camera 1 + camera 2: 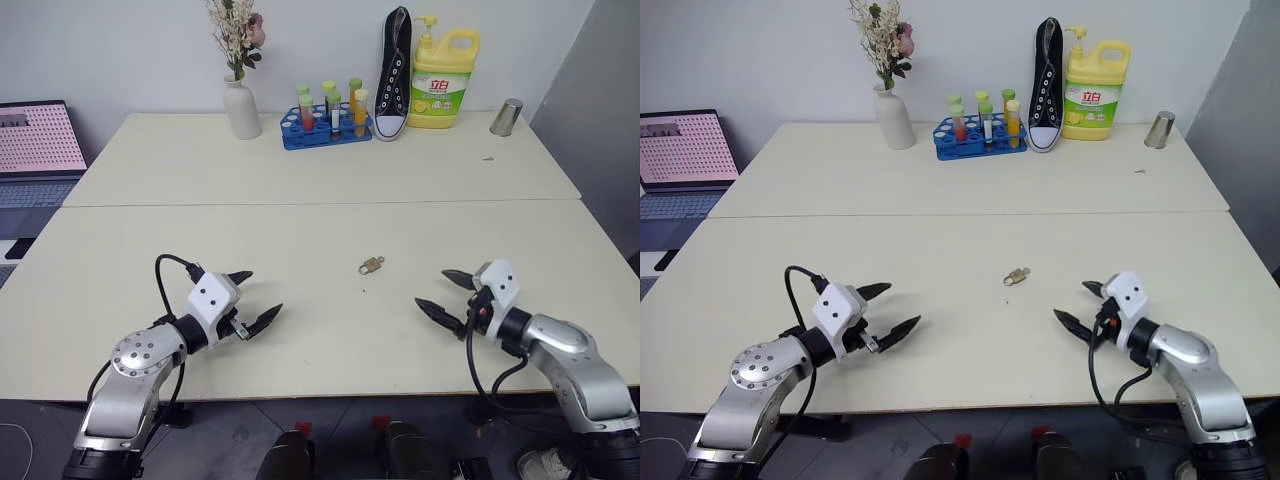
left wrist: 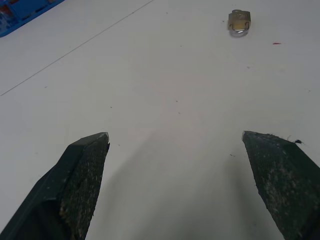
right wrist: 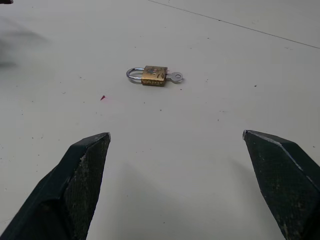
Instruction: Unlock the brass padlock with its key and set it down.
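detergent bottle (image 1: 443,80) label reads 立白; brass padlock (image 3: 153,76) marking unreadable

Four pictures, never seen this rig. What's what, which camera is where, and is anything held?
It is a humanoid robot with two arms, each ending in a two-fingered black tool. The two wide pictures come from its head, looking down over a pale table. There you see the left tool and right tool, both open and holding nothing. The two close-ups come from cameras on the wrists, looking out between each tool's fingers. On the table between the arms lies a small brass padlock with its key in it, untouched. Along the far edge stand a vase, a tube rack, a shoe, a detergent bottle and a metal cup.
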Tool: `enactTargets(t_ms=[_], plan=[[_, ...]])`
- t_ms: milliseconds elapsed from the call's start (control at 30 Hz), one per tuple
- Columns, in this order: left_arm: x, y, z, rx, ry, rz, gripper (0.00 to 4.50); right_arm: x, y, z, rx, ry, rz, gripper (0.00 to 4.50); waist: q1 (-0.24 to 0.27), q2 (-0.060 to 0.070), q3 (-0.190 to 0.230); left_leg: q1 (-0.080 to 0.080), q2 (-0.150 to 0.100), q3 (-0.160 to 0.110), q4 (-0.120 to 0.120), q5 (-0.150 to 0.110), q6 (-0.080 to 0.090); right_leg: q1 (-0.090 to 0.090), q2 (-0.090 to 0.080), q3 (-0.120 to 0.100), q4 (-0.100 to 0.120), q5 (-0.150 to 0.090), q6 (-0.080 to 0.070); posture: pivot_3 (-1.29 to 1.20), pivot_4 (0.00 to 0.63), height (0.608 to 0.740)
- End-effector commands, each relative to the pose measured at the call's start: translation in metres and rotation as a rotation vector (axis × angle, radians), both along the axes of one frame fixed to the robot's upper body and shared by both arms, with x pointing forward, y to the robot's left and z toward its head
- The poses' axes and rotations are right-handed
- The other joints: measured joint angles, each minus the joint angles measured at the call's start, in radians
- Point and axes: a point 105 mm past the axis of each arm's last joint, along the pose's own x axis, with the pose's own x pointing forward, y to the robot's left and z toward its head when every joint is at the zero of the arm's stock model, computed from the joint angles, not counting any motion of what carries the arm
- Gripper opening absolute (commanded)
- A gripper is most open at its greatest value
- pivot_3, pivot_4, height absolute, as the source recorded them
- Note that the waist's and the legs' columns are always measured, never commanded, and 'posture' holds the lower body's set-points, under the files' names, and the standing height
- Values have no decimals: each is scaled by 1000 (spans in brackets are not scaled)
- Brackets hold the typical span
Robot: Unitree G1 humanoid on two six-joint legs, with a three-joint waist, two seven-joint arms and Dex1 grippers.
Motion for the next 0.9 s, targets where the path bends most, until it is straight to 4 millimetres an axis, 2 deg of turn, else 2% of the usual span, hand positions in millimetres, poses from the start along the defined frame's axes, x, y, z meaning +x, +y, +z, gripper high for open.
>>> enactTargets(t_ms=[33, 267, 433, 600, 700, 800, 900], plan=[[-4, -5, 14, -21, -58, -34, 4500, -1, 2, 9, 0, -47, 25, 4454, 0, 0, 0, 0, 0, 0, 0, 0, 0, 0, 0, 0, 0, 0, 0, 0, 150, 740], [-7, -6, 7, -8, -22, -20, 4500, 0, 3, 9, -4, -49, 27, 4454, 0, 0, 0, 0, 0, 0, 0, 0, 0, 0, 0, 0, 0, 0, 0, 0, 150, 740], [-14, -14, 16, -101, -21, -110, 4500, 1, 5, 9, -7, -55, 22, 4454, 0, 0, 0, 0, 0, 0, 0, 0, 0, 0, 0, 0, 0, 0, 0, 0, 150, 740], [-7, -14, 25, -119, -57, -89, 4500, 2, 8, 9, -4, -53, 15, 4454, 0, 0, 0, 0, 0, 0, 0, 0, 0, 0, 0, 0, 0, 0, 0, 0, 150, 740], [3, -28, 27, -134, -63, -81, 4500, -2, 14, 12, 6, -49, 23, 4454, 1, 0, 0, 0, 0, 0, 0, 0, 0, 0, 0, 0, 0, 0, 0, 0, 150, 740], [16, -65, 30, -171, -44, -155, 4500, -14, 17, 18, 18, -21, 17, 4454, 6, 0, 0, -1, -1, -1, 1, 0, 0, 0, 0, -1, 0, 0, 0, 0, 150, 740], [33, -91, 31, -159, -24, -196, 4500, -25, 21, 21, 31, 36, -2, 4454, 10, -1, 0, -2, -2, -2, 2, 0, 0, 0, -1, -1, 0, 1, 1, 0, 150, 740]])
